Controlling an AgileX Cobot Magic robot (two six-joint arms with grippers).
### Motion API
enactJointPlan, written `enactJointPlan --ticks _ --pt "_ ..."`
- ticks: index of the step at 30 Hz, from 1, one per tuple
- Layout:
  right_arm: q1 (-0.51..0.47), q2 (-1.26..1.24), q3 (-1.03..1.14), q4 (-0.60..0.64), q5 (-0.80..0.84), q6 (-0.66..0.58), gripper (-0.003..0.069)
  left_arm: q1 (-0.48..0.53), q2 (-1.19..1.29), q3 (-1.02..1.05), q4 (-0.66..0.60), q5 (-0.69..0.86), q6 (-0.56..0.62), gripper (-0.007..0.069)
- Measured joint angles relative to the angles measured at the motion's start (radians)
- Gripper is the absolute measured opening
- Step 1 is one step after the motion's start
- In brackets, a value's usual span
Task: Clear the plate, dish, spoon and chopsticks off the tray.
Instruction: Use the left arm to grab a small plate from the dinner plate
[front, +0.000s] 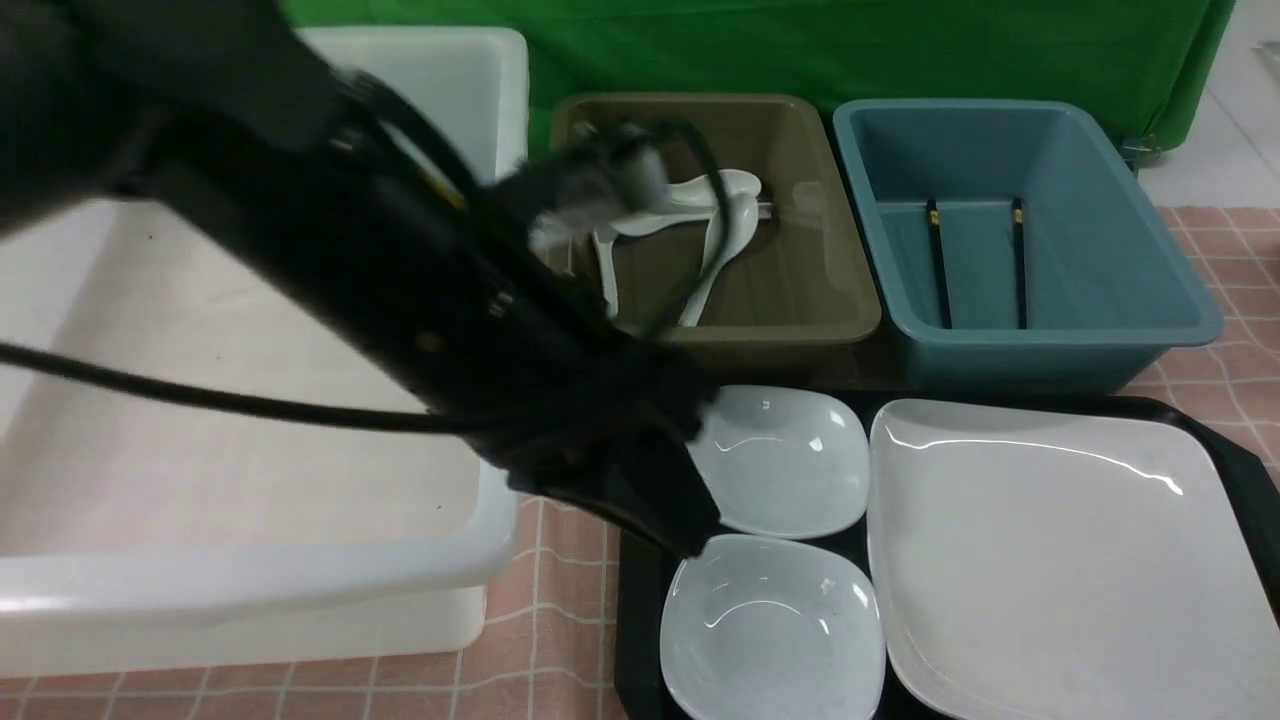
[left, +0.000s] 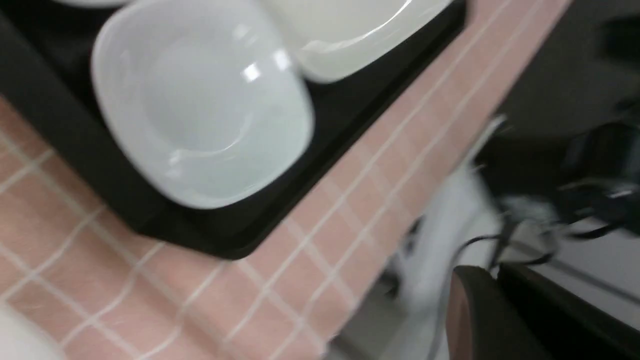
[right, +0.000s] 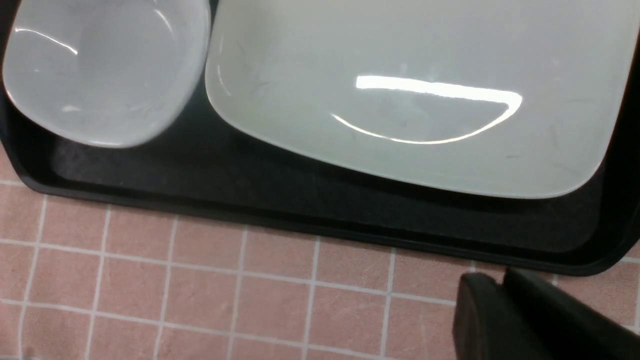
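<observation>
Left jaws: just a dark blurred sliver at the edge of the left wrist view, can't tell if released or clenched. Right jaws: same story in the right wrist view, a dark stub over the pink checked cloth (right: 200, 280) on the counter, just off the near rim of the wide black plastic tray (right: 300, 210); state unreadable. Left arm (front: 400, 290) cuts across the front view, motion-blurred, its end overlapping the tray's far-left corner, next to the big white plastic tub (front: 250, 560). On the tray: large glossy white squarish plate (front: 1050, 560) fills the right side, two small pale rounded-square dishes sit on the left side, far dish (front: 780, 460) and near dish (front: 770, 630), each just beside the plate (touching or not, can't tell). White ceramic soup spoons (front: 735, 190) lie piled in the olive plastic tub (front: 800, 300) behind the tray, partly hidden by a blurred grey bit of the arm. Thin black chopsticks (front: 938, 265) with gold bands lie in the blue plastic tub (front: 1100, 260) right of the olive one, the two sticks parallel and apart, gold ends toward the far wall. Left wrist view shows the near dish in the tray's corner, heavily blurred. Green cloth backdrop (front: 900, 50) hangs behind the tubs.
</observation>
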Motion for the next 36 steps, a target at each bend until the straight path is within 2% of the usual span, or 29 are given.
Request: enactJointPlan --ticks 1,2,3,7,10,15,21,29,36 --pt "0.0 0.0 0.0 0.0 0.0 0.0 0.0108 -0.007 0.009 -0.007 0.012 0.0 -0.006 0.0058" --pt "0.0 0.0 0.0 0.0 0.0 0.0 0.0112 -0.062 0.086 -0.063 0.118 0.0 -0.043 0.0086" --pt "0.0 0.0 0.0 0.0 0.0 0.0 0.0114 -0.087 0.126 -0.098 0.169 0.0 -0.056 0.0108" --pt "0.0 0.0 0.0 0.0 0.0 0.0 0.012 -0.149 0.243 -0.207 0.293 0.0 -0.056 0.0204" --pt "0.0 0.0 0.0 0.0 0.0 0.0 0.0123 -0.162 0.305 -0.254 0.339 -0.001 0.028 0.0293" --pt "0.0 0.0 0.0 0.0 0.0 0.001 0.0125 -0.162 0.361 -0.265 0.383 0.0 0.152 0.0382" --pt "0.0 0.0 0.0 0.0 0.001 0.001 0.0131 -0.162 0.403 -0.265 0.428 -0.047 0.231 0.0429" --pt "0.0 0.0 0.0 0.0 0.001 0.001 0.0135 -0.162 0.454 -0.265 0.474 -0.191 0.234 0.0437" --pt "0.0 0.0 0.0 0.0 0.001 0.002 0.0144 -0.162 0.487 -0.265 0.529 -0.215 0.165 0.0437"
